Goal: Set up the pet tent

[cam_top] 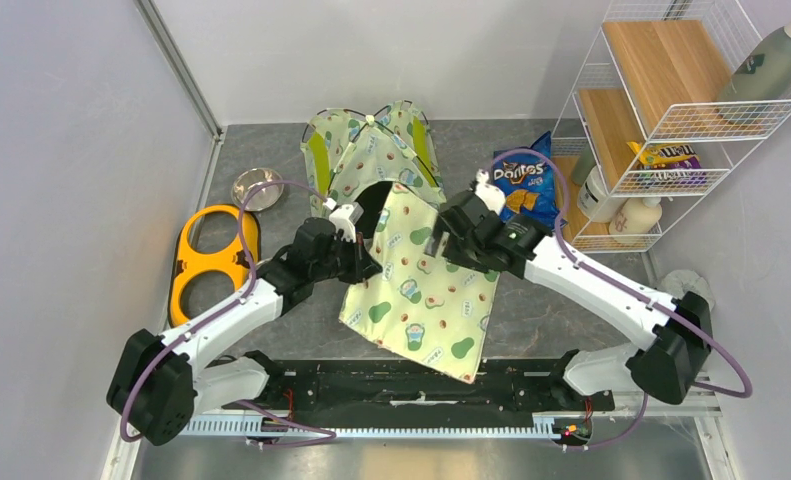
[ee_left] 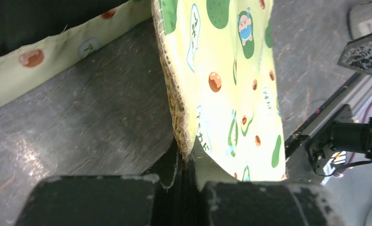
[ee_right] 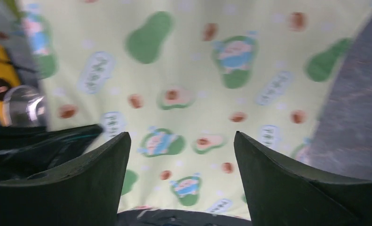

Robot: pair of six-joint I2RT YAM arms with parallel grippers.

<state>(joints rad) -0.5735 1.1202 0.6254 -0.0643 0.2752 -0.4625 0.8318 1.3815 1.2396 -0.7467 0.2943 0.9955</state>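
The pet tent [cam_top: 369, 150], a cream-green dome with lime panels and black poles, stands at the back middle with its dark opening facing the arms. A flat pad [cam_top: 426, 290] of the same avocado print slopes from the opening down toward the front rail. My left gripper [cam_top: 369, 262] is shut on the pad's left edge [ee_left: 181, 117], and the pad [ee_left: 231, 70] stands on edge in the left wrist view. A strip of the tent's fabric [ee_left: 43, 56] shows behind it. My right gripper [cam_top: 434, 243] is open just above the pad's upper part [ee_right: 198, 94], fingers [ee_right: 278, 179] apart and empty.
An orange two-hole bowl holder [cam_top: 211, 262] and a steel bowl [cam_top: 258, 188] lie at the left. A Doritos bag [cam_top: 526, 180] lies right of the tent. A white wire shelf [cam_top: 671, 110] with snacks and bottles stands at the back right. The black front rail [cam_top: 371, 385] lies under the pad's near corner.
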